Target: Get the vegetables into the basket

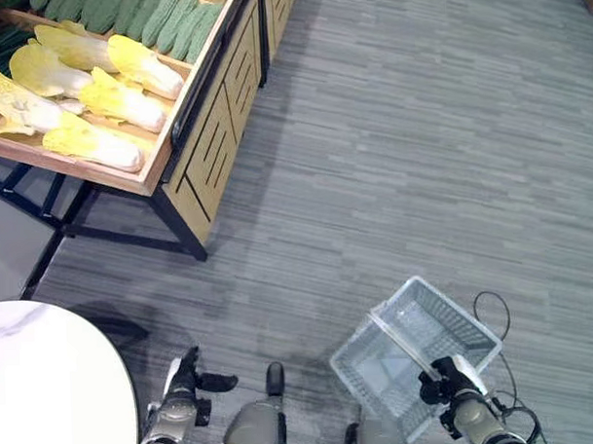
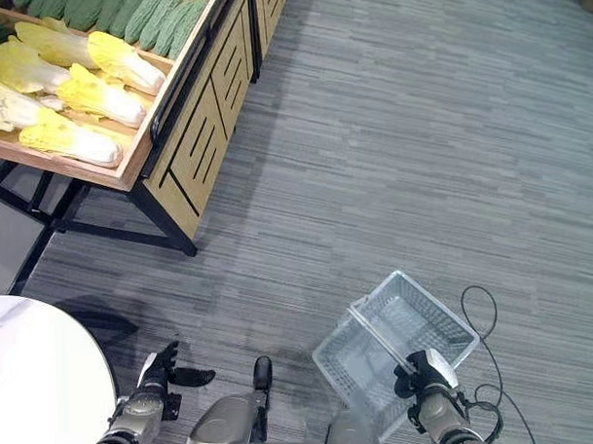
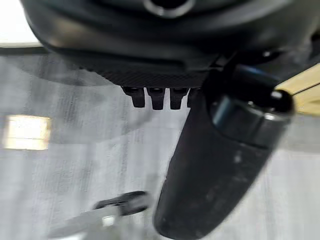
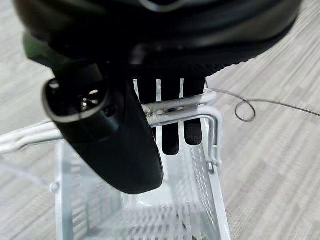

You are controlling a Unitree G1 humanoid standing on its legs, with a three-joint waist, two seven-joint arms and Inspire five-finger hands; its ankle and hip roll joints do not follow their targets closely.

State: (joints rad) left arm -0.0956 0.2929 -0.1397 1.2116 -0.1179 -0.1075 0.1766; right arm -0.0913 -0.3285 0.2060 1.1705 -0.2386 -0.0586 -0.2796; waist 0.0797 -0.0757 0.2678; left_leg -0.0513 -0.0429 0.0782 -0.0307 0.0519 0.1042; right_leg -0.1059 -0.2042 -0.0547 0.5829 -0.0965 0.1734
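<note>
Plastic mesh basket (image 1: 415, 354) hung over grey carpet, its handle (image 4: 175, 111) grasped by the right hand (image 1: 446, 381). The left hand (image 1: 184, 384) hung relaxed, empty. Yellow-green cabbages (image 1: 88, 98) lay on a wooden stand (image 1: 211, 137), close together.

At about ten o'clock stands a light wooden produce stand (image 1: 211, 137) on black metal legs, its tray holding pale yellow napa cabbages (image 1: 107, 97) with bumpy green gourds (image 1: 163, 17) behind them. A round white marble-look table (image 1: 49, 386) fills the seven o'clock corner. At five o'clock, the right hand (image 1: 448, 384) grips the metal handle of a clear plastic mesh basket (image 1: 403, 335) over grey striped carpet (image 1: 401, 140). The left hand (image 1: 180, 387) hangs near six o'clock, fingers relaxed.
</note>
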